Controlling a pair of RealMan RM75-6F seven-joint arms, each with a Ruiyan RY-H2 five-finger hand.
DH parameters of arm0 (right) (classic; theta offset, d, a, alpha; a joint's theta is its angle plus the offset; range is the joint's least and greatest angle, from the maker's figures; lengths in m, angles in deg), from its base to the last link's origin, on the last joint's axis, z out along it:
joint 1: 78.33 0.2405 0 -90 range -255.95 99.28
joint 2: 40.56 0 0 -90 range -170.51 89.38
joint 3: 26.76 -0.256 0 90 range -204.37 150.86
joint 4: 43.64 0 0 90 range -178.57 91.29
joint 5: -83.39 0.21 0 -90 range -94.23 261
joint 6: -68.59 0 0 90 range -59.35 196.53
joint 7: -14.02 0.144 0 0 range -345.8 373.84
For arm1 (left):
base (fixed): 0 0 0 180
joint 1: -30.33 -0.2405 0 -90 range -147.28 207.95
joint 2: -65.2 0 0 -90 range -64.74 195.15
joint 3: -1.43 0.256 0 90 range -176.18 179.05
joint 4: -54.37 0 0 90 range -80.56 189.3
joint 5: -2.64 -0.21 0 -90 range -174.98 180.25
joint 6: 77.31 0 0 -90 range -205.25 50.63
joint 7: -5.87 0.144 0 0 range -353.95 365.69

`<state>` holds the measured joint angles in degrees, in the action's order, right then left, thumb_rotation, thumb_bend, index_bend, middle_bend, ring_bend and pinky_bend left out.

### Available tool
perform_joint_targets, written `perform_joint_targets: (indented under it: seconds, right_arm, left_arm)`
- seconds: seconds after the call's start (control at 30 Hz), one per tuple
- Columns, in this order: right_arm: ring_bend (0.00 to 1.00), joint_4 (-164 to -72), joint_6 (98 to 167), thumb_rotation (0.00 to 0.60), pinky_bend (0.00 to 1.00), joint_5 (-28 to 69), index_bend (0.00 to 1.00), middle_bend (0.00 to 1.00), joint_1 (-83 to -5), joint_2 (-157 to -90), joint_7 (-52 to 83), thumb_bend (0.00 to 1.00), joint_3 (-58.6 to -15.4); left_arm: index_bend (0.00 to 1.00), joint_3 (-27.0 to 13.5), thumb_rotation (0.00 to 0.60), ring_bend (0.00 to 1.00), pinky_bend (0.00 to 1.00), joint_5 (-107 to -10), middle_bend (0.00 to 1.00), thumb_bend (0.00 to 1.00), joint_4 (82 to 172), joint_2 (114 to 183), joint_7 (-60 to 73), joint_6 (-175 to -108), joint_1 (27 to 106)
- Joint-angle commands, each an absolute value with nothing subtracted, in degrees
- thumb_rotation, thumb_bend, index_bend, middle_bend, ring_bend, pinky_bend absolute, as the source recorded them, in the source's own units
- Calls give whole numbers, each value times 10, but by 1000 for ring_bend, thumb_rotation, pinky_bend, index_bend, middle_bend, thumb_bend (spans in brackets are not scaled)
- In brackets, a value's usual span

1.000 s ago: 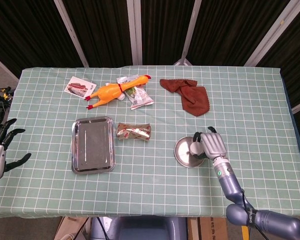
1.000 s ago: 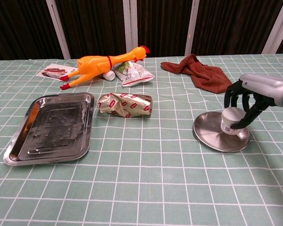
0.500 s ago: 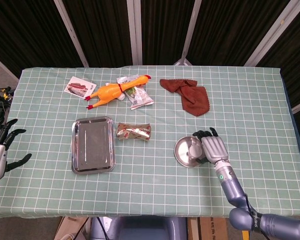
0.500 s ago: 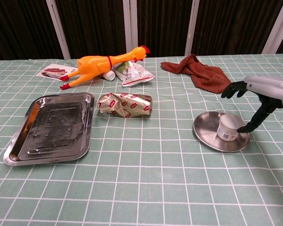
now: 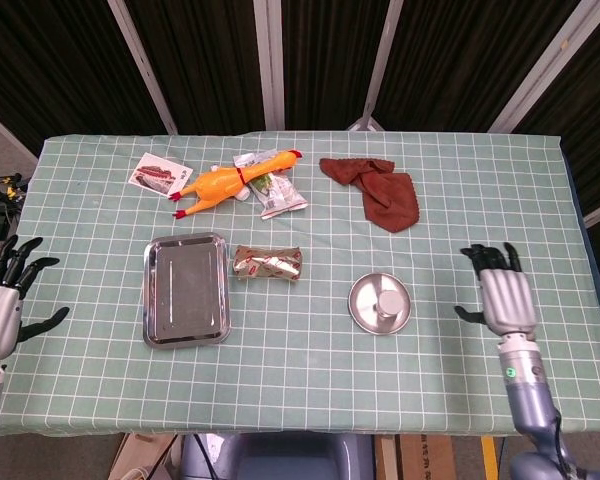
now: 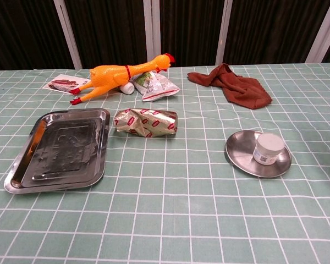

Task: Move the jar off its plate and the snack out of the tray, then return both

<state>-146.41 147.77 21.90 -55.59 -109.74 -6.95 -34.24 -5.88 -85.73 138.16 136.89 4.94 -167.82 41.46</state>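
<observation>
A small white jar [image 5: 390,303] [image 6: 268,148] stands upright on the round steel plate [image 5: 363,300] [image 6: 242,155] at the right of the table. The crinkled snack packet [image 5: 267,263] [image 6: 146,121] lies on the cloth just right of the steel tray [image 5: 186,300] [image 6: 60,149], which holds nothing. My right hand [image 5: 504,296] hovers with fingers spread, well to the right of the plate and holding nothing. My left hand [image 5: 2,310] is at the table's left edge, fingers apart and holding nothing. Neither hand shows in the chest view.
At the back lie an orange rubber chicken [image 5: 226,182] [image 6: 118,75], a green-white packet [image 5: 278,194] [image 6: 157,84], a printed card [image 5: 159,174] [image 6: 64,83] and a crumpled brown cloth [image 5: 379,190] [image 6: 237,84]. The green checked tablecloth [image 5: 310,365] covers the table.
My right hand let go of the jar, opened and drew back to the right, away from the plate. The jar stays on the plate. The left hand barely shifted.
</observation>
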Motion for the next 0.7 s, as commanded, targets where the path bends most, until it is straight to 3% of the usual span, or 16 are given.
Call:
perform_joint_targets:
  seconds: [0.03,0.37,0.7]
  right_arm:
    - [155,-1459,1551,600,0,161,212,185,-630,-1064,-6,151,-307]
    - [155,-1403,1577,600,0,109,212,185,-693,-1083,59,152,-274]
    - [155,-1387,1577,600,0,100,212,185,-709,-1092,62,152,-286]
  left_arm:
    - [285,-65,600,17,175,-848,96,165,1388,1375,65,-1655,430]
    - [261,-135,600,17,180,-722,95,129,1486,1385,209,-1434,578]
    - [261,-173,600,17,180,-548,94,109,1448,1502,347,-1332,705]
